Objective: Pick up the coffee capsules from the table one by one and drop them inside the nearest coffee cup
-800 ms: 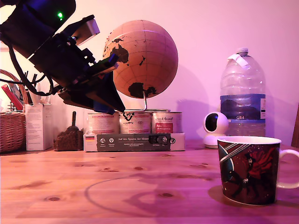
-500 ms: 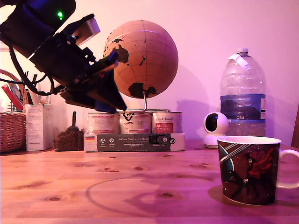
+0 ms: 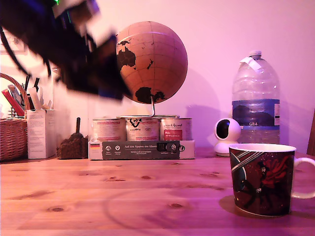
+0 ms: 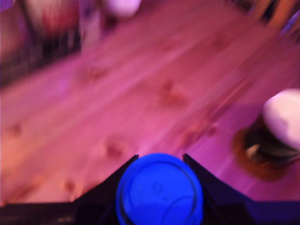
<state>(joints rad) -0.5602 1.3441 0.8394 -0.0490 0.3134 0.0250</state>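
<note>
In the wrist view a solid-blue coffee capsule [image 4: 159,190] sits between the two black jaws of my gripper [image 4: 159,161], which is shut on it above the pine table [image 4: 117,93]. The coffee cup [image 4: 281,126] shows there as a blurred dark mug with a white rim, off to one side of the capsule. In the exterior view the arm is a dark motion blur at the upper left, with the gripper [image 3: 114,92] high over the table [image 3: 123,196]; the capsule cannot be made out there. The coffee cup [image 3: 263,179] stands at the front right.
A globe [image 3: 152,61] stands on top of three tins [image 3: 142,129] and a dark flat box [image 3: 142,149]. A large water bottle [image 3: 255,98] and a white camera [image 3: 227,133] are at the back right. A wicker basket [image 3: 12,137] and white carton [image 3: 40,132] are at the left.
The arm has swung upward and is now blurred by motion. Its shadow on the tabletop has faded. The cup has not moved.
</note>
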